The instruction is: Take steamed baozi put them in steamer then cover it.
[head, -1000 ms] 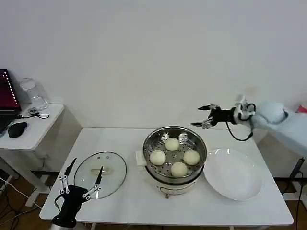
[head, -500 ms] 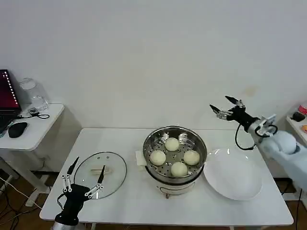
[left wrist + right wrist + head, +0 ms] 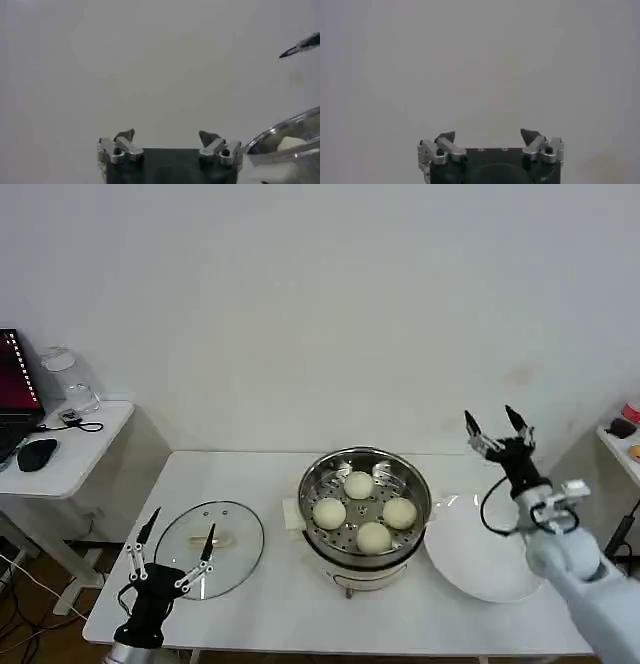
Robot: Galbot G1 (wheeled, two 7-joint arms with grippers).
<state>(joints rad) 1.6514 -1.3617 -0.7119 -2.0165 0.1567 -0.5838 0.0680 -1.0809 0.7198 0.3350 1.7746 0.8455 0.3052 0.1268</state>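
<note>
The steamer (image 3: pixel 365 534), a shiny steel pot on a pale base, stands mid-table with several steamed baozi (image 3: pixel 360 484) on its perforated tray. Its rim and pale base (image 3: pixel 280 150) edge the left wrist view. The round glass lid (image 3: pixel 209 549) lies flat on the table to the steamer's left. My left gripper (image 3: pixel 178 536) is open, fingers pointing up, raised high above the table, in front of the lid (image 3: pixel 170 134). My right gripper (image 3: pixel 492 422) is open and empty, raised to the right of the steamer, above the far rim of the white plate; it faces the bare wall (image 3: pixel 487 133).
A white plate (image 3: pixel 487 556) lies right of the steamer. A side table (image 3: pixel 62 446) at the left holds a mouse, a glass jar and a laptop edge. The white wall runs behind the table.
My right arm has swung back from beside the steamer towards the right and nearer, the gripper turning from sideways to pointing up. The left gripper has shifted slightly.
</note>
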